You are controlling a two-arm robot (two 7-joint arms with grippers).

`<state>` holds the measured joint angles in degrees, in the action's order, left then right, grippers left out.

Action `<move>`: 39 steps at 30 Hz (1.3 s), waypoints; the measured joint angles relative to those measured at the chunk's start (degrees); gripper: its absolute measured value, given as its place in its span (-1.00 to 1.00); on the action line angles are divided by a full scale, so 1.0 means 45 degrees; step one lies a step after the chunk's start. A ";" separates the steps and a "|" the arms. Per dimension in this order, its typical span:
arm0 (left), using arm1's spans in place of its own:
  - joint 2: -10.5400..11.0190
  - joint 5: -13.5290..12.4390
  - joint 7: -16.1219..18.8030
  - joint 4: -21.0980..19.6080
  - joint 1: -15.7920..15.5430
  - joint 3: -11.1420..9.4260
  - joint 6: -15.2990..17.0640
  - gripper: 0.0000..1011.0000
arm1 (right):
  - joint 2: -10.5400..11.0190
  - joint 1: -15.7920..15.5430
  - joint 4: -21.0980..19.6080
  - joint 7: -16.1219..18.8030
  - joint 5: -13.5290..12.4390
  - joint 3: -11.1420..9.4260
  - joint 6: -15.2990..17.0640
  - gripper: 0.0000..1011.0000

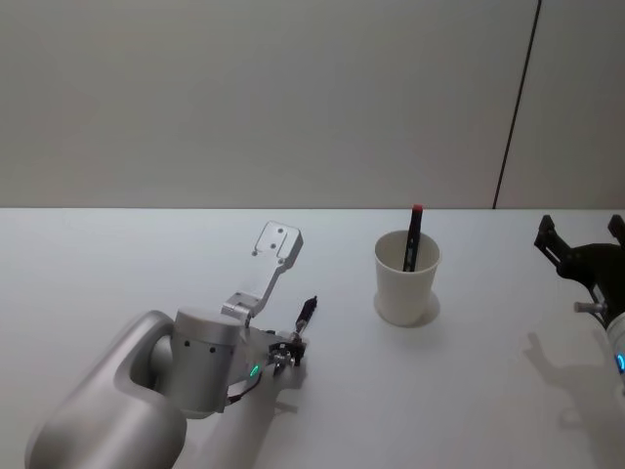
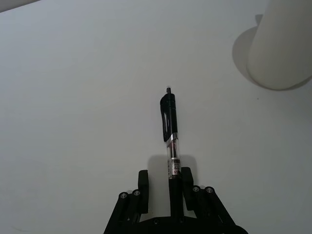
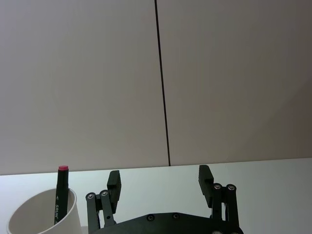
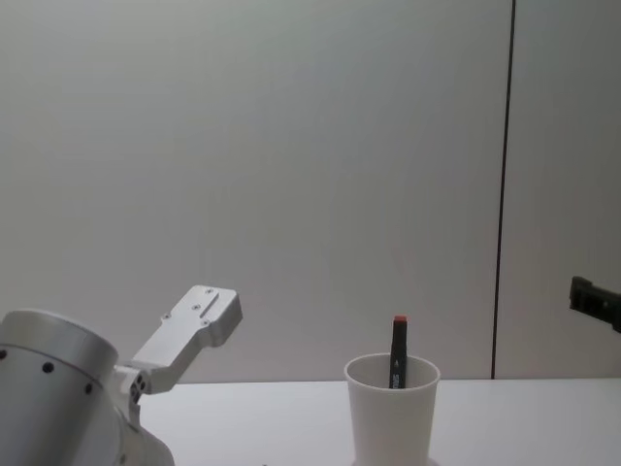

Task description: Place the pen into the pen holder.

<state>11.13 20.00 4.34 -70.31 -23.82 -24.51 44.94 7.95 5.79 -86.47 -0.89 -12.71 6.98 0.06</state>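
One pen (image 2: pixel 170 127) inside the parted left tool (image 2: pixel 165 178), pen holder (image 1: pixel 406 279) nearby.

silver-grey arm (image 1: pixel 200 366), black screw-studded hand (image 2: pixel 165 178)

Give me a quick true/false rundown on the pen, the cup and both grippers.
1. The black pen is already inside the white paper cup. False: it is at the left gripper, apart from the cup.
2. A red-capped marker stands in the cup, sticking up above the rim. True.
3. The right gripper is shut on the marker. False: its jaws are wide open and empty, off to the cup's right.
4. The cup stands upright on the table. True.
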 joint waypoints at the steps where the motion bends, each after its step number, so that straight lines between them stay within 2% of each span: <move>1: -0.0017 -0.0028 0.0023 0.0000 -0.0003 -0.0003 0.0038 -0.16 | 0.0000 -0.0001 0.0000 0.0000 0.0000 0.0000 0.0000 0.98; 5: -0.0065 -0.0094 0.0078 -0.0018 -0.0004 -0.0020 0.0106 -0.21 | 0.0000 0.0000 0.0001 0.0001 0.0000 0.0000 -0.0001 0.98; 6: -0.0072 -0.0110 0.0093 -0.0032 -0.0003 -0.0024 0.0119 -0.31 | 0.0000 0.0000 0.0001 0.0001 0.0000 0.0000 -0.0001 0.98; 9: -0.0101 -0.0174 0.0147 -0.0099 0.0014 -0.0044 0.0150 -0.40 | 0.0000 0.0000 0.0000 0.0001 0.0000 0.0000 0.0000 0.98; 15: -0.0152 -0.0325 0.0234 -0.0234 0.0048 -0.0070 0.0169 -0.72 | 0.0000 0.0000 0.0001 0.0000 0.0000 -0.0001 0.0001 0.98; 28: -0.0208 -0.0511 0.0298 -0.0550 0.0127 -0.0035 0.0037 -0.73 | 0.0000 0.0000 0.0001 0.0001 0.0000 0.0000 0.0000 0.98; 39: -0.0036 -0.0531 0.0688 -0.1340 0.0501 0.0137 -0.0696 -0.73 | 0.0000 -0.0001 0.0001 0.0000 0.0000 0.0000 0.0000 0.98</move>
<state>10.96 17.61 7.44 -76.34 -21.57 -23.89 41.80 7.95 5.79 -86.47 -0.89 -12.71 6.98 0.06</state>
